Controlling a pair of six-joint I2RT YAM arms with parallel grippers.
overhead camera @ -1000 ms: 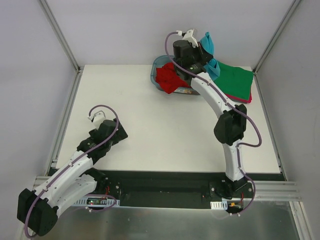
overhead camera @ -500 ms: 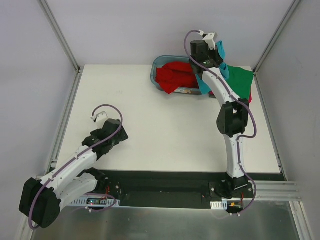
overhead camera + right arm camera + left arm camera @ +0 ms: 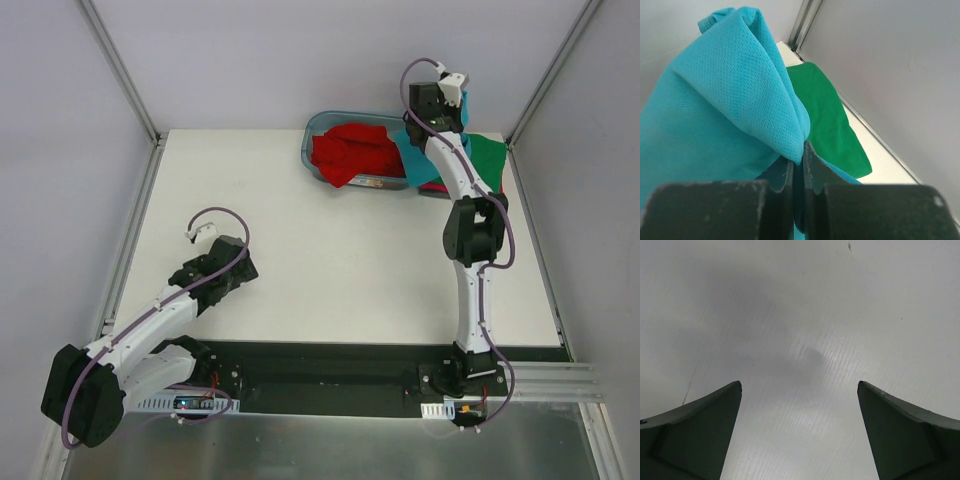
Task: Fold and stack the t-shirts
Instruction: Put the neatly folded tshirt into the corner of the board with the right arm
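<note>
The right hand (image 3: 799, 155) pinches a bunched fold of the teal-blue t-shirt (image 3: 725, 100), a fine-holed mesh cloth, high over the far right corner, probably to lay it on the stack. Below lies the smooth green t-shirt (image 3: 827, 115), folded flat. The crumpled red t-shirt (image 3: 350, 150) fills the tub (image 3: 312, 130). The left hand (image 3: 799, 385) hovers spread over the matt surface (image 3: 330, 250) near the left edge

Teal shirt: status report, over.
Right gripper shut on teal shirt, lifted, cloth hanging. Left gripper open, empty, low over table. Green shirt flat below it; red shirt in tub alongside.
</note>
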